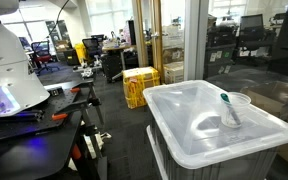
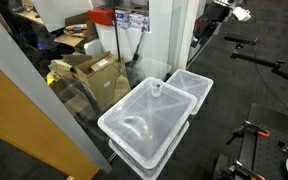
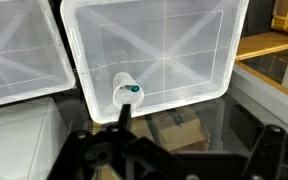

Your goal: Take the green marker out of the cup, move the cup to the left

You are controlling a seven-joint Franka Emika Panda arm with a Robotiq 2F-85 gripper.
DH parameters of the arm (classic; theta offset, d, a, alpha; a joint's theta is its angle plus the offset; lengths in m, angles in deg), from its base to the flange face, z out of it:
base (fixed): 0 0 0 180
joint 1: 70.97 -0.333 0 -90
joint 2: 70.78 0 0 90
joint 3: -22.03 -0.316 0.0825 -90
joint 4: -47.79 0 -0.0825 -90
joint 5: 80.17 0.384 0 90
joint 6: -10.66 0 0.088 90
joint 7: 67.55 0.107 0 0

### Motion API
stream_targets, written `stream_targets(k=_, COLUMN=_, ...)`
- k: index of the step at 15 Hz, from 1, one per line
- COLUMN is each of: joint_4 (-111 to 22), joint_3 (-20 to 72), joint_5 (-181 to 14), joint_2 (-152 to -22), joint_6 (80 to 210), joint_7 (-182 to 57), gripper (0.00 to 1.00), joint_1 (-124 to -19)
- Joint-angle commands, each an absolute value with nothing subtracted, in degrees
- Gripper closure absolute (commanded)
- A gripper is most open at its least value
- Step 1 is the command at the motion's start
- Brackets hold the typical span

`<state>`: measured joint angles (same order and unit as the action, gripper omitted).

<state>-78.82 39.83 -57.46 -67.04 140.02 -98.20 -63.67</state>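
Note:
The cup [image 3: 123, 91] is small and clear and stands near one edge of the big translucent bin lid [image 3: 184, 50]. The green marker [image 3: 132, 89] stands inside it, dark green cap up. Both exterior views show the cup [image 1: 234, 110] [image 2: 157, 89] upright on the lid [image 1: 199, 125] [image 2: 144, 115], and the marker's cap [image 1: 224, 97] pokes above the rim. In the wrist view my gripper [image 3: 196, 130] hangs high above the scene, off the lid's edge. It is open with nothing between its dark fingers [image 3: 119, 122]. One finger overlaps the cup's edge in the picture.
A second bin with a similar lid [image 3: 19, 50] [image 2: 191, 85] stands right beside this one. Cardboard boxes [image 3: 174, 128] [image 2: 94, 72] lie behind a glass wall [image 1: 244, 40]. A yellow crate [image 1: 139, 86] stands on the floor, and a wooden ledge [image 3: 269, 45] runs along one side.

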Motion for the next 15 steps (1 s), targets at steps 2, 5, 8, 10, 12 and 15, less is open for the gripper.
stream_targets(k=2, joint_4=-71.9, joint_3=39.0, joint_5=-48.6, joint_2=-74.8, joint_6=140.2, joint_7=-104.1, gripper=0.00, joint_1=-60.4)
stream_targets(k=5, joint_4=-67.7, joint_3=37.9, joint_5=-45.0, joint_2=-79.2, joint_6=138.6, joint_7=-106.8, gripper=0.00, joint_1=-58.0)
stream_targets(k=8, joint_4=-63.8, joint_3=36.4, joint_5=-44.1, joint_2=-83.5, joint_6=136.8, joint_7=-106.5, gripper=0.00, joint_1=-55.7)
stream_targets(k=10, joint_4=-61.3, joint_3=35.3, joint_5=-43.9, joint_2=-86.2, joint_6=135.2, joint_7=-106.4, gripper=0.00, joint_1=-54.1)
stream_targets(k=12, joint_4=-58.9, joint_3=34.0, joint_5=-43.5, joint_2=-88.6, joint_6=133.1, joint_7=-106.8, gripper=0.00, joint_1=-52.4)
stream_targets(k=15, joint_4=-55.9, joint_3=32.0, joint_5=-43.1, joint_2=-92.2, joint_6=131.5, joint_7=-107.2, gripper=0.00, joint_1=-50.4)
